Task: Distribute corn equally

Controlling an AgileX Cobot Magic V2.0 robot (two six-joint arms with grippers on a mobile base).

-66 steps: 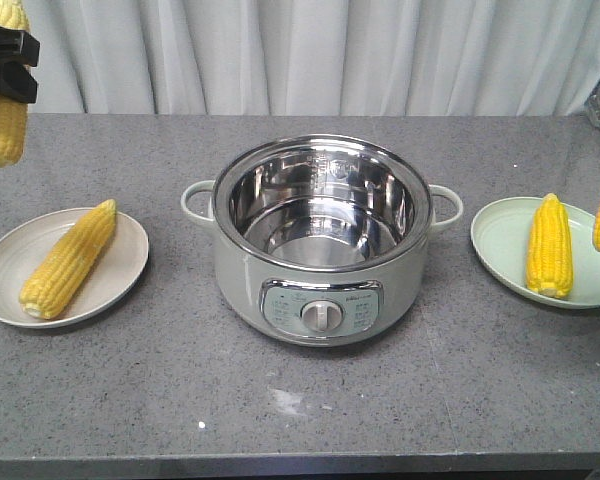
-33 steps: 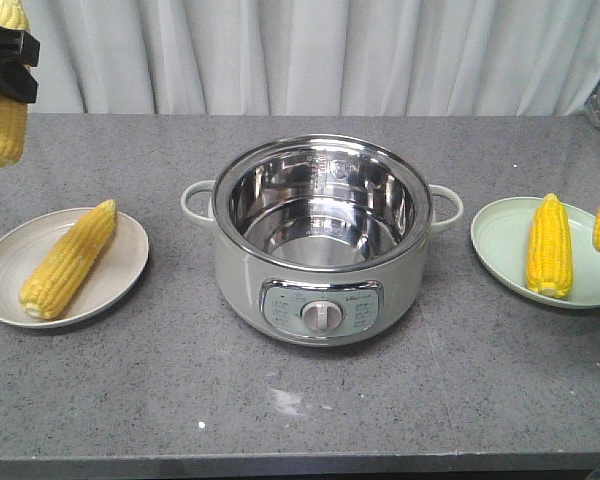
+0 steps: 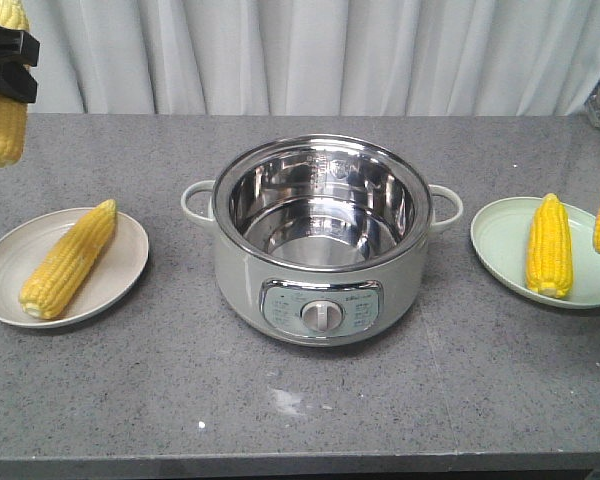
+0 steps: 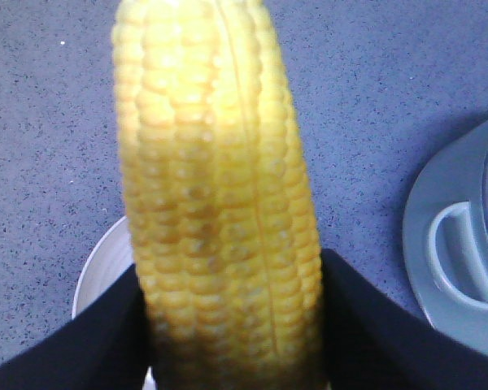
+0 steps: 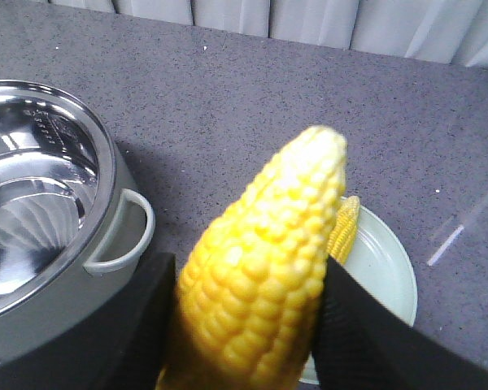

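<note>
A grey speckled bench (image 3: 460,400) carries three things in a row. An electric pot (image 3: 320,290) with a steel bowl and front dial stands at its middle. Left of the pot, apart from it, sits a beige plate (image 3: 125,262); right of the pot, a pale green plate (image 3: 500,245). In front of the pot, pale smudges (image 3: 285,400) mark the bench.

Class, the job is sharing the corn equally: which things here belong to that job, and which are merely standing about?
Job: left-held cob, in the shut left gripper; right-held cob, in the shut right gripper; beige-plate cob; green-plate cob; beige plate; green plate.
Standing about: empty electric pot; curtain.
</note>
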